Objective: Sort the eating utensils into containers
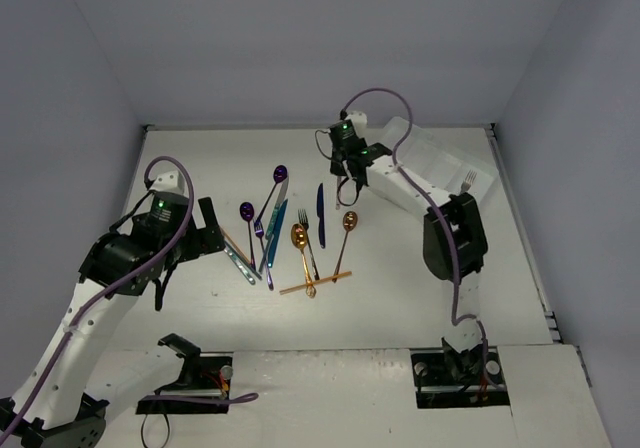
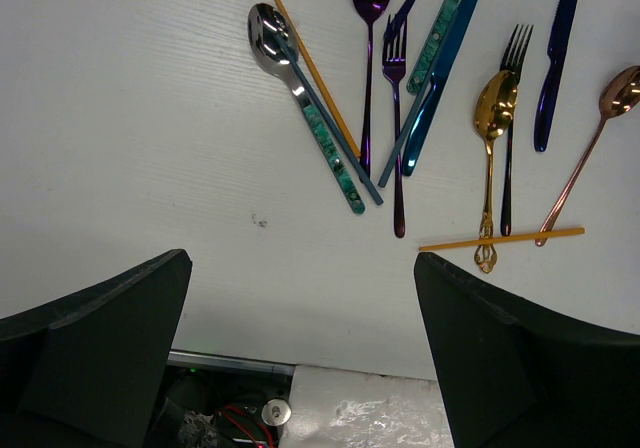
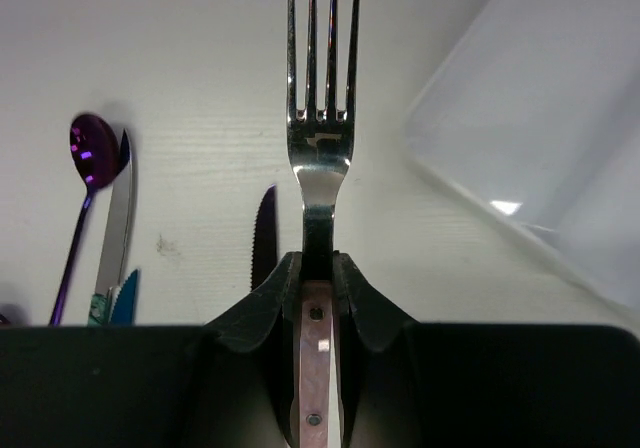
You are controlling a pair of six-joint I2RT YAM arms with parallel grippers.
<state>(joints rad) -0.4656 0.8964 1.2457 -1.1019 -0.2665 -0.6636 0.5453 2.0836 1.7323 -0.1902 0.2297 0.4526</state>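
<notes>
Since the silver fork [image 3: 320,158] is clamped by its neck in the right gripper [image 3: 318,273], tines forward near the desk's far edge, it looks bound for the white tray [image 3: 560,138] at the far right corner. Four straight shiny tines, pale handle. Left of the loose utensils [image 2: 440,88] mid-desk, left gripper [image 2: 300,318] gapes wide.

No writing, label, brand mark, number or sign can be read in any of the three views; the surfaces shown are plain or too blurred to tell.
</notes>
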